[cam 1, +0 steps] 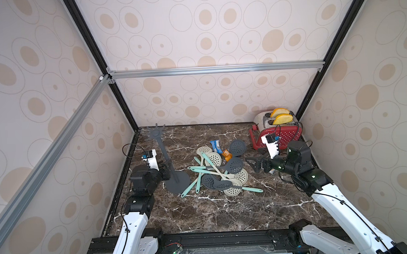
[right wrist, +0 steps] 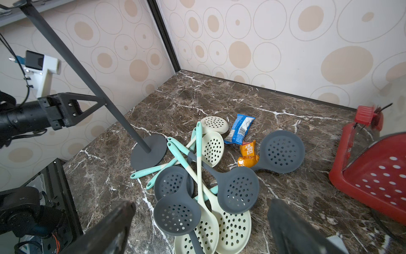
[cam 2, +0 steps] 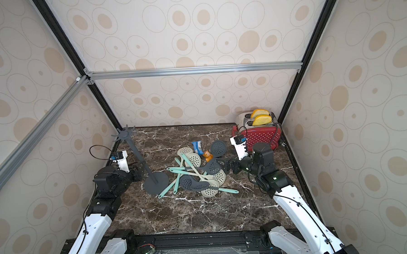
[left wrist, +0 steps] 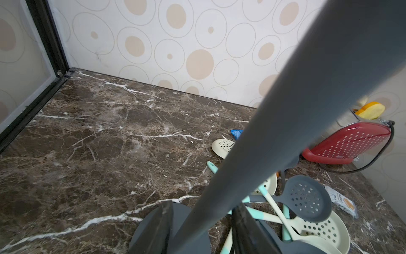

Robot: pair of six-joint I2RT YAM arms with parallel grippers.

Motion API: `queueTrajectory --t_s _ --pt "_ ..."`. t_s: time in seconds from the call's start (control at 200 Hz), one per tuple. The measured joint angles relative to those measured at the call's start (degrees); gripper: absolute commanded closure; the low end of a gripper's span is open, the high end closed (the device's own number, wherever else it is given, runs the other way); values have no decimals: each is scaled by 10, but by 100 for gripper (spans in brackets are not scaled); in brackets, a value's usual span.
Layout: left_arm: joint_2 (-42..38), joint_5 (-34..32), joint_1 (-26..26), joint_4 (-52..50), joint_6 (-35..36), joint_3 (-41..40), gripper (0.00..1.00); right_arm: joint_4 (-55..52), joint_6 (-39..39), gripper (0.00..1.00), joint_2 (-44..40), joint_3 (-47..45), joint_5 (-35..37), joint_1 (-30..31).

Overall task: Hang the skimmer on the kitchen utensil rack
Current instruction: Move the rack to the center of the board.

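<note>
The kitchen utensil rack (cam 1: 166, 157) stood at the left of the marble worktop (cam 1: 225, 214), its round base flat on the stone and its crown of hooks (cam 1: 156, 133) bare. The left hand (cam 1: 167, 168) reached in from the side, low on the pole. In the left wrist view the pole ran up between its two fingers (left wrist: 246, 226), but whether they pressed it or merely bracketed it could not be told.

The skimmers (cam 1: 220, 172) lay in a loose heap just right of the rack's base, none of them hung yet. The right hand (cam 1: 252, 164) hovered at the heap's right edge, empty and spread wide. In the right wrist view the heap sat squarely between its fingers.

The coming move seemed to turn on one grey skimmer (right wrist: 239, 191), whose perforated head rested on the cream ones. That head pointed toward the right hand, and the long handle ran away from it, leftward across the heap, with its mint tip ending just beside the rack's base. So the right hand was much the nearer, but it looked along the handle's length rather than across it. It would probably have to close on the neck just behind the head, or turn at the wrist first. The end meant for a hook already faced the rack. The left hand looked placed to steady the pole rather than to fetch anything.
</note>
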Motion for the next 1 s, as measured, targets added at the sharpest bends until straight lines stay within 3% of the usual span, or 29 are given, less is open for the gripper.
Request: queueTrajectory --t_s 0.245,0.586,0.997 --pt "49 5 0 93 5 -21 53 0 0 0 -1 0 -16 1" --pt "134 15 -3 196 25 -20 78 3 0 0 -4 0 -15 12" --pt "195 6 -74 243 36 2 80 9 0 0 -4 -13 -2 42"
